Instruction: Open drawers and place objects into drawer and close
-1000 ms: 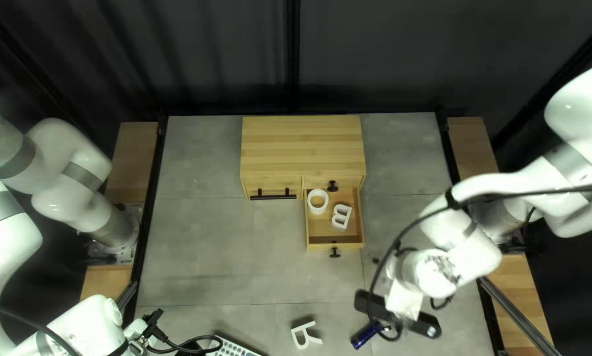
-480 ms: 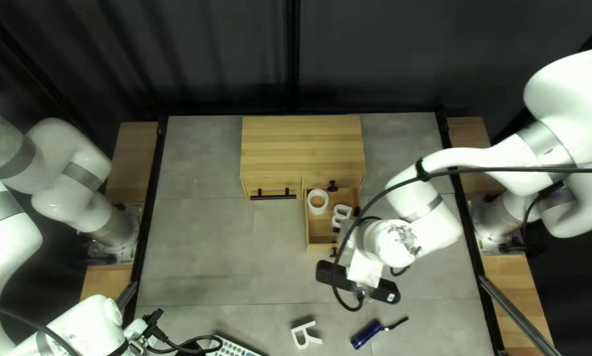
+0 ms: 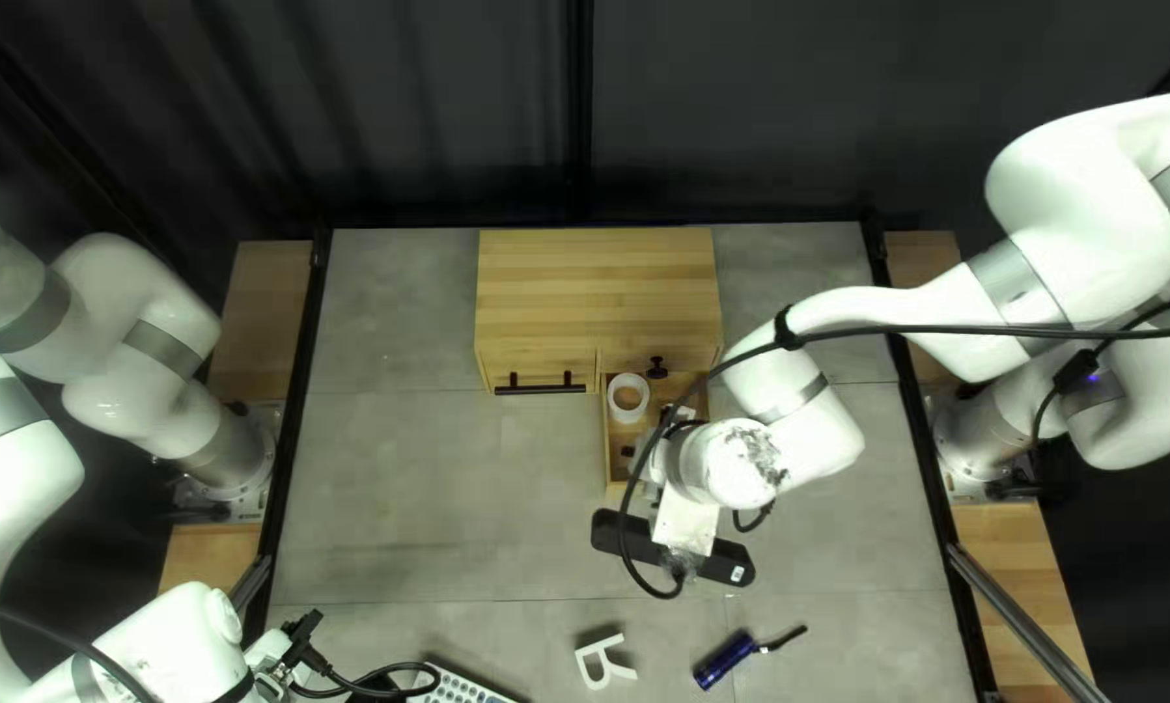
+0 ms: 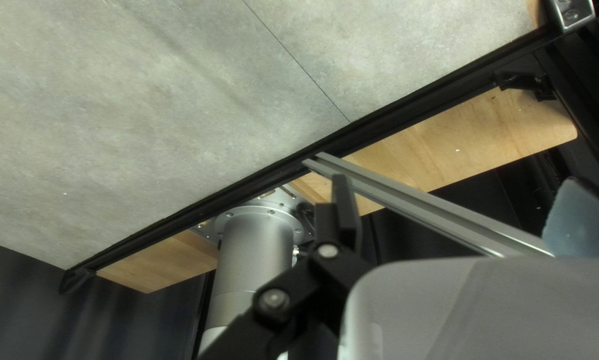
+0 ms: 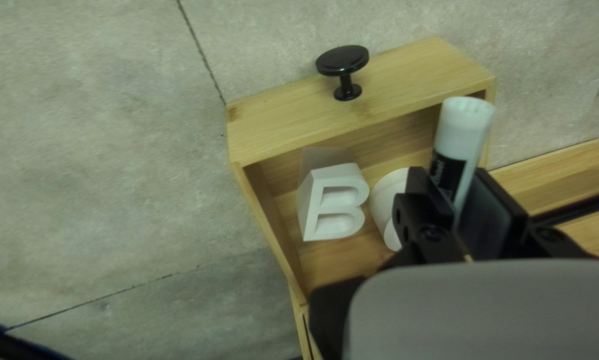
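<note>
Above an open drawer [image 5: 286,123], the robot's right pincer [image 5: 456,185] grips a pale tube [image 5: 466,125] with both fingers, narrowly parted. A white letter B [image 5: 311,207] and a round white block [image 5: 383,193] lie inside. The left pincer [image 4: 345,207], well away, appears open and empty. Let go too high, the tube could bounce or roll out; dropped across the letters, it might jut above the rim and jam the drawer when closing.
</note>
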{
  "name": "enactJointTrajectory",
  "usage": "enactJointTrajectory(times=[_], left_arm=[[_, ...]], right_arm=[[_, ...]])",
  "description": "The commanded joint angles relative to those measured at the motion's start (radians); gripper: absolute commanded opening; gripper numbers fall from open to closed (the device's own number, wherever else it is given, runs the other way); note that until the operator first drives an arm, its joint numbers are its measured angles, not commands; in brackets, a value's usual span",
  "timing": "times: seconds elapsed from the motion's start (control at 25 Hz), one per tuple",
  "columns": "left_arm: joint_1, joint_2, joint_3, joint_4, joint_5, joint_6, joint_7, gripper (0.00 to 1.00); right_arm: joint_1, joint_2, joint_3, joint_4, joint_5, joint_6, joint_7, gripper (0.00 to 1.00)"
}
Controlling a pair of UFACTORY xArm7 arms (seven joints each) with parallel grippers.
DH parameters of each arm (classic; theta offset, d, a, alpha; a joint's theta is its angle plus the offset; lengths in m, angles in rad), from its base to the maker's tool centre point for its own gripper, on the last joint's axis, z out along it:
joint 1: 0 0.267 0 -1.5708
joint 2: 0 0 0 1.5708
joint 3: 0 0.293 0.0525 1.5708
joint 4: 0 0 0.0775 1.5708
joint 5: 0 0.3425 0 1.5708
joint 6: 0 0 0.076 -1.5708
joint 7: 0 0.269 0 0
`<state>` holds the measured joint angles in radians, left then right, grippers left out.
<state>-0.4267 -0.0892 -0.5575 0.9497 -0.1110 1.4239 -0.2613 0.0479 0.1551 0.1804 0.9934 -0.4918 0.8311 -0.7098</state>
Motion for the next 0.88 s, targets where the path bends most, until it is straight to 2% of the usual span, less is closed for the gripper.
enactJointTrajectory(times=[0.04,0.4,0.56,0.88], left_arm=[[0.000,0.000,0.000,0.000,0.000,0.000,0.000,1.00],[0.000,0.000,0.000,0.000,0.000,0.000,0.000,1.00],[0.000,0.000,0.000,0.000,0.000,0.000,0.000,1.00],[0.000,0.000,0.000,0.000,0.000,0.000,0.000,1.00]], right_arm=[[-0.011,0.007,-0.008,-0.005,0.001,-0.030,0.000,0.00],[-0.022,-0.019,-0.013,-0.048,0.024,-0.084,0.023,0.00],[-0.034,-0.014,-0.022,-0.087,0.023,-0.142,0.031,0.00],[-0.048,0.018,-0.041,-0.090,0.002,-0.172,0.036,0.00]])
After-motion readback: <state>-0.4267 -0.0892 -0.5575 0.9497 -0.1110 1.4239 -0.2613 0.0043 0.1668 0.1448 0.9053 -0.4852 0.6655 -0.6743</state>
